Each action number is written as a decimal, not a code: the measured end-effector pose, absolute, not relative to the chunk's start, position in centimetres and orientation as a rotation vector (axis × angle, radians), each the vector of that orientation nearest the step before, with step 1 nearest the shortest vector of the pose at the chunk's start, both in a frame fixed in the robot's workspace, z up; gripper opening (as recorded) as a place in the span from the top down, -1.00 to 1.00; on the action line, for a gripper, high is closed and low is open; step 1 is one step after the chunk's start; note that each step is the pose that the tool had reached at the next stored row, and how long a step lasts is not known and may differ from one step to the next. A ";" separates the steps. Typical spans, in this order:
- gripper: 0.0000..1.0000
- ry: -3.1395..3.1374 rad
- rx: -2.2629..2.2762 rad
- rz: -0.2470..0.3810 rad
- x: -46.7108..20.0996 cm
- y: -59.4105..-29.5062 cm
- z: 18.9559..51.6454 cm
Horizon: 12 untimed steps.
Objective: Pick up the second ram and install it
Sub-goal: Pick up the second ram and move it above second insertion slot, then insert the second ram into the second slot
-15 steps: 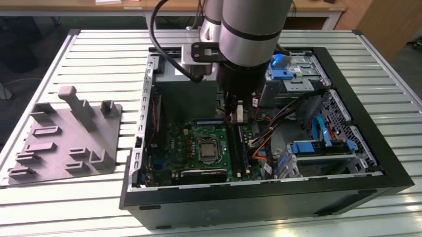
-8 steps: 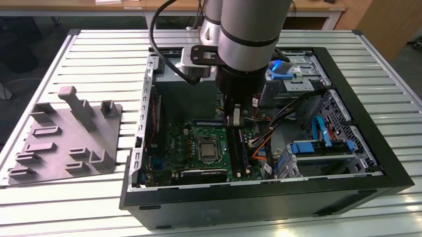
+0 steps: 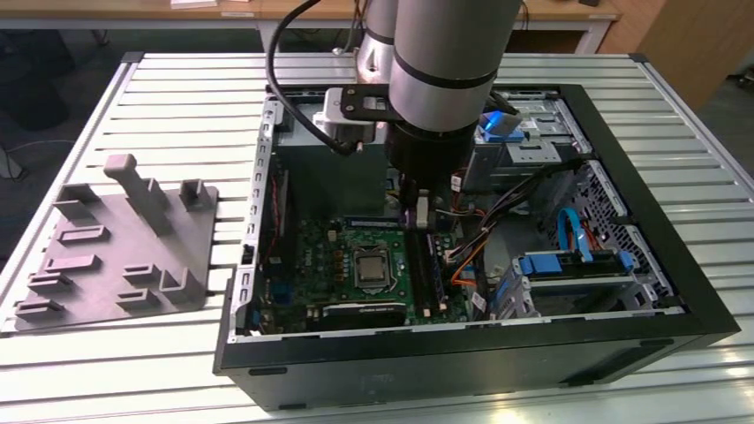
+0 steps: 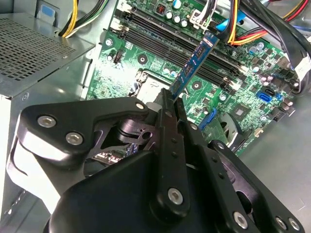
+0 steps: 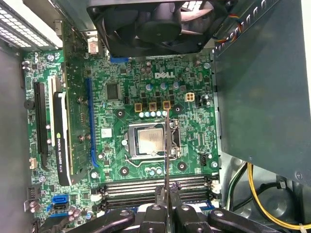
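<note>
Gripper (image 4: 171,103) fingers clamped on second ram (image 4: 194,65), inside PC case (image 3: 471,362). Stick long axis runs crosswise to fingers, about level above motherboard (image 5: 194,131), over memory slots (image 5: 131,187), beside CPU socket (image 5: 148,141).

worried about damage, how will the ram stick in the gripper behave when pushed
Probably stiff: the second ram juts sideways from the gripper without sagging. Likely light, being a thin flat board. Perhaps fragile if pushed sideways, given its thin edge.
</note>
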<state>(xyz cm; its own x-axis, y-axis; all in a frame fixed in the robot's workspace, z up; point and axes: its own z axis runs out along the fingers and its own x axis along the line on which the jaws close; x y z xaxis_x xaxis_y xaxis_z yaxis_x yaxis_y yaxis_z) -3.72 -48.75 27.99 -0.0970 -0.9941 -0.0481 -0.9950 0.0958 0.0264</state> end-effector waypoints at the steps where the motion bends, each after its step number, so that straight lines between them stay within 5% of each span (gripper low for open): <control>1: 0.73 2.312 -2.099 0.081 -3.7 -48.7 28.0; 12: 0.73 2.321 -2.089 0.081 -3.7 -48.7 28.0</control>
